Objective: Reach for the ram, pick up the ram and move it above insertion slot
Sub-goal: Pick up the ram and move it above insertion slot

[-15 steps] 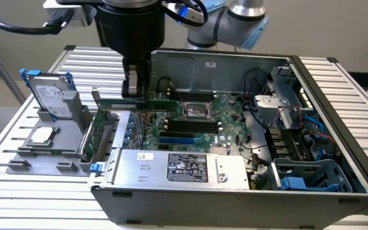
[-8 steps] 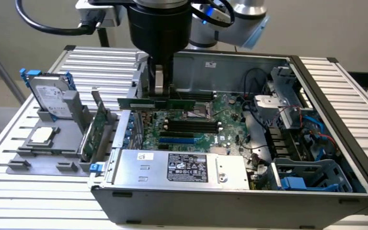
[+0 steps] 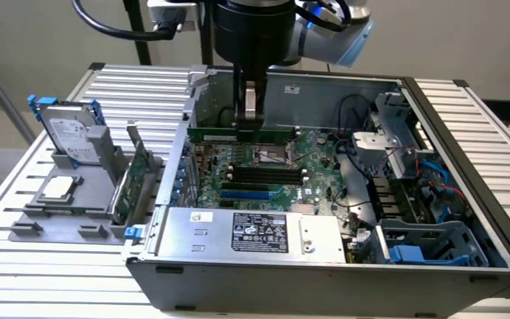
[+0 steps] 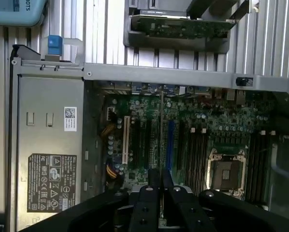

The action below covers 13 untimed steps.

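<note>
The ram (image 3: 237, 135) is a thin green stick held level inside the open computer case (image 3: 467, 199), above the motherboard (image 3: 255, 179). My gripper (image 3: 249, 125) comes straight down from above and is shut on the stick's middle. In the wrist view the ram (image 4: 161, 130) appears edge-on as a thin line running out from between my fingers (image 4: 154, 186), with my gripper (image 4: 161, 181) shut on it. The long black memory slots (image 3: 264, 175) lie below, beside the processor socket (image 3: 271, 157); in the wrist view these slots (image 4: 196, 154) sit a little to one side of the stick's line.
A power supply box (image 3: 246, 232) fills the case's near side. A grey fixture (image 3: 60, 199) at the exterior view's left carries a hard drive (image 3: 69, 133) and a broader green expansion card (image 3: 135, 173). Cables and drive bays (image 3: 414, 179) crowd the case's right part.
</note>
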{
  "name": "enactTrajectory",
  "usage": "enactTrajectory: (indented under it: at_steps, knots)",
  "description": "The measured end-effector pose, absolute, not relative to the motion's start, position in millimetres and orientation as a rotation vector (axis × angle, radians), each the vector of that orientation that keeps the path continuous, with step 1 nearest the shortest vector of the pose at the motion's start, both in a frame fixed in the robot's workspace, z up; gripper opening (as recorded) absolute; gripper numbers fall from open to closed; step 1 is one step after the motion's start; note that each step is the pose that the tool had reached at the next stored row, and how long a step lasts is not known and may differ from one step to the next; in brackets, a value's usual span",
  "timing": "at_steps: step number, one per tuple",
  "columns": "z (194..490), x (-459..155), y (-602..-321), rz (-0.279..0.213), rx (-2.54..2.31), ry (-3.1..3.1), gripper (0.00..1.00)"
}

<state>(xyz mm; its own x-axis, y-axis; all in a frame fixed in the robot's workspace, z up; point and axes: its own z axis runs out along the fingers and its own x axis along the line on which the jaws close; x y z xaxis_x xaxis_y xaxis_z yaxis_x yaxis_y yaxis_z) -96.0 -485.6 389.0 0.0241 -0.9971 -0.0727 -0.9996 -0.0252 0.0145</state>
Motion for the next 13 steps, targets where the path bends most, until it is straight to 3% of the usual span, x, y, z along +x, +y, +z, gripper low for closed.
enactTrajectory:
  at_steps: [13]
  knots:
    - [383, -63, -466, 0.096, -2.209, 2.175, 0.14]
